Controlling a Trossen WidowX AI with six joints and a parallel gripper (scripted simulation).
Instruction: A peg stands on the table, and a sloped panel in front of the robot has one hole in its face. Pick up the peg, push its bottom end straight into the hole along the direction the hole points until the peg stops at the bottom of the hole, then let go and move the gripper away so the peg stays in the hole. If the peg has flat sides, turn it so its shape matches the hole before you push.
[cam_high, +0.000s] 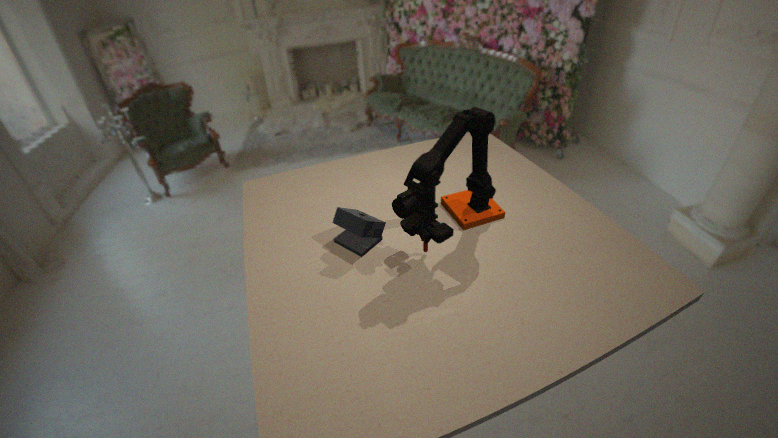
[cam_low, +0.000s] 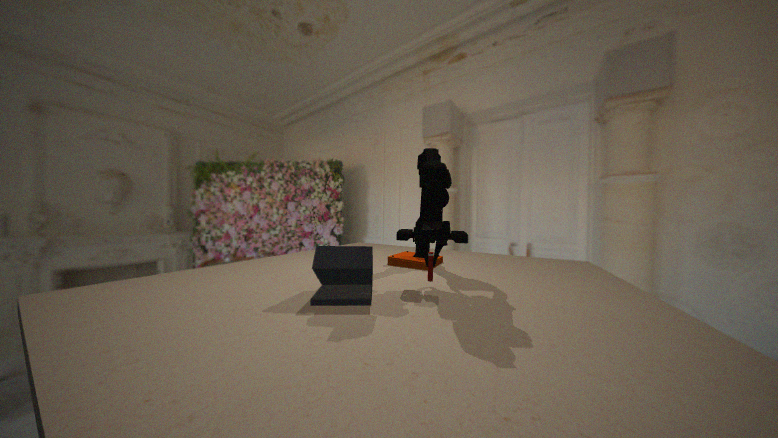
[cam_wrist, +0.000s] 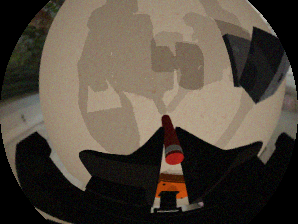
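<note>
One red peg (cam_high: 425, 246) (cam_low: 430, 272) (cam_wrist: 171, 140), pincer-gripped.

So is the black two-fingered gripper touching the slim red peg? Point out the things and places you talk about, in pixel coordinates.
Touching: the wrist view shows the slim red peg (cam_high: 425, 246) (cam_low: 430, 273) (cam_wrist: 171, 135) pinched between the black gripper's (cam_high: 426, 240) (cam_low: 430, 262) (cam_wrist: 170, 134) fingertips.

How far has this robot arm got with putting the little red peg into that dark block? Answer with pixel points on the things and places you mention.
Done: the black gripper (cam_high: 425, 239) (cam_low: 430, 260) (cam_wrist: 169, 129) has closed on the slim red peg (cam_high: 425, 246) (cam_low: 430, 273) (cam_wrist: 170, 137).

In hand: the grip itself; the peg stands upright, away from the dark grey sloped block (cam_high: 359, 220) (cam_low: 342, 263) (cam_wrist: 261, 65).

Left: carrying it over, lining it up, pushing it into the hole, letting go and backing away.
</note>
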